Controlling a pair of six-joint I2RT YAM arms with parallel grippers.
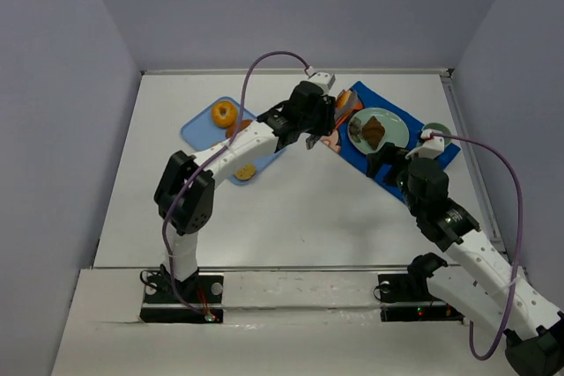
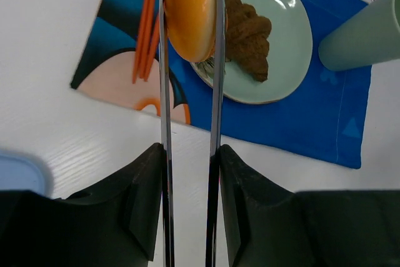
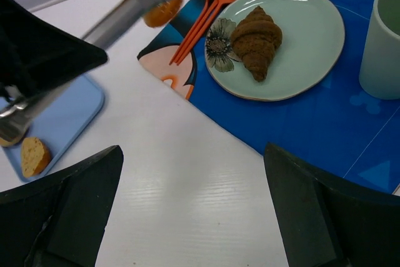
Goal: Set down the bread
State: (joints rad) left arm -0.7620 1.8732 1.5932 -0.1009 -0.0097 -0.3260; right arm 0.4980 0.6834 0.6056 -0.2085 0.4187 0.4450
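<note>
Closest to us in the left wrist view, the left gripper [image 2: 190, 154] squeezes the tongs [image 2: 164, 79]. Their tips pinch the bread [image 2: 190, 10] at top centre, overlapping the left rim of the plate [image 2: 294, 48]. We see a croissant [image 2: 247, 32] lying on it. Over on its own view, the right gripper [image 3: 192, 151] hangs spread wide, holding nothing.

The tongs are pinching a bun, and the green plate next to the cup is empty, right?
No, the plate is not empty: a brown croissant lies on it, as the right wrist view shows. The tongs are indeed pinching a bun, and the plate is next to the cup.
</note>
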